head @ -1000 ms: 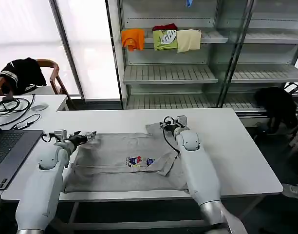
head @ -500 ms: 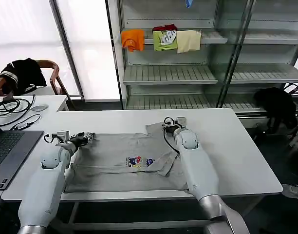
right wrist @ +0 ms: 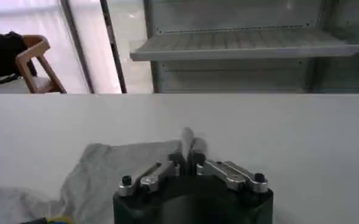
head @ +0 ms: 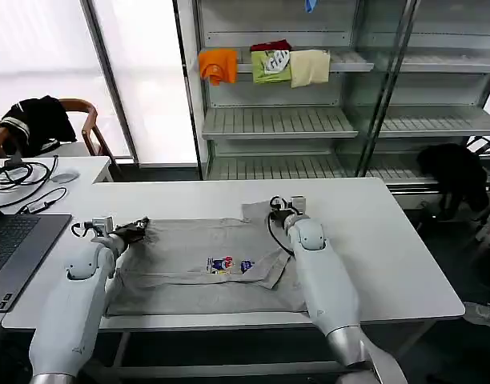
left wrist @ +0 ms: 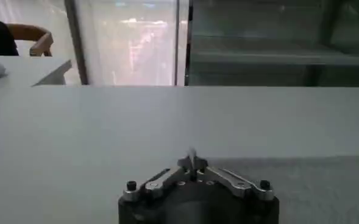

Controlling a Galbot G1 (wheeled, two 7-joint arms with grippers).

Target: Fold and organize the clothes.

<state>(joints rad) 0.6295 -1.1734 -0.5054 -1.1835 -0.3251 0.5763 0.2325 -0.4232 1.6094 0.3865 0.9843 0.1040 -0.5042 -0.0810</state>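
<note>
White table (head: 389, 240) bears a grey shirt (head: 189, 268); left gripper (head: 141, 228) and right gripper (head: 279, 206) pinch its far corners, fingers closed.

The head camera looks down across the white table (head: 389, 240); both wrist cameras skim low over it, facing the shelves (right wrist: 240, 52).
</note>
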